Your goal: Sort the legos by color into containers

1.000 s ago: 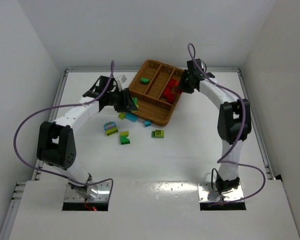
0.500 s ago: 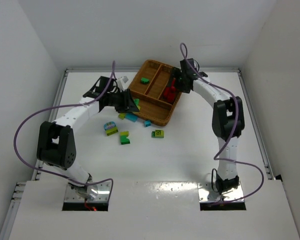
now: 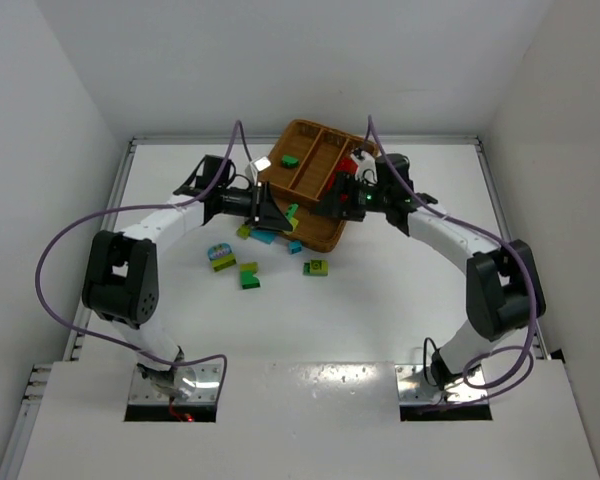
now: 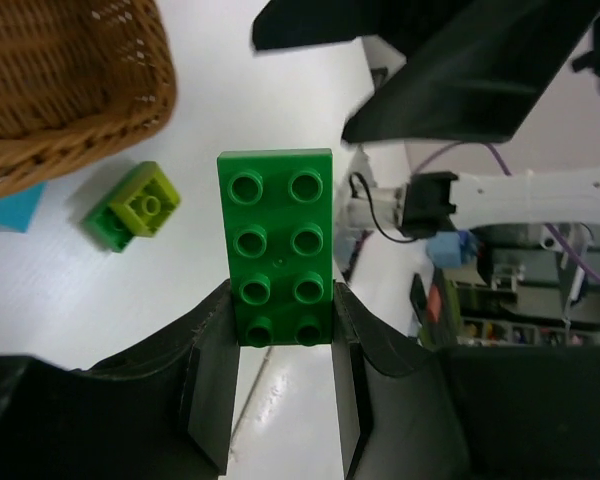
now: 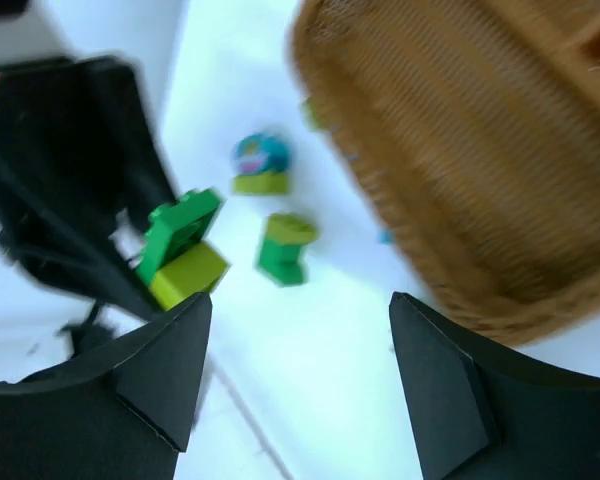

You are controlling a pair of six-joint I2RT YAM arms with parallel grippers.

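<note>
My left gripper (image 4: 282, 300) is shut on a green two-by-four lego (image 4: 277, 240), studs toward the camera, held above the table in front of the wicker tray (image 4: 70, 80). From above, that gripper (image 3: 283, 210) and the green lego (image 3: 292, 212) sit at the tray's front edge (image 3: 320, 238). My right gripper (image 5: 300, 300) is open and empty; from above it (image 3: 332, 204) hangs over the tray's front right part, facing the left gripper. One green lego (image 3: 290, 160) lies in the left container, and red legos (image 3: 351, 168) show partly in the right one.
Loose legos lie in front of the tray: two light blue (image 3: 263, 236) (image 3: 294, 246), a green-and-lime one (image 3: 315, 267), a lime-and-green one (image 3: 248, 275), a lime one (image 3: 244, 231) and a round printed piece (image 3: 220, 257). White walls enclose the table.
My right gripper opened and swung from the tray's right container to its front edge. My left gripper carried the green lego a little to the right.
</note>
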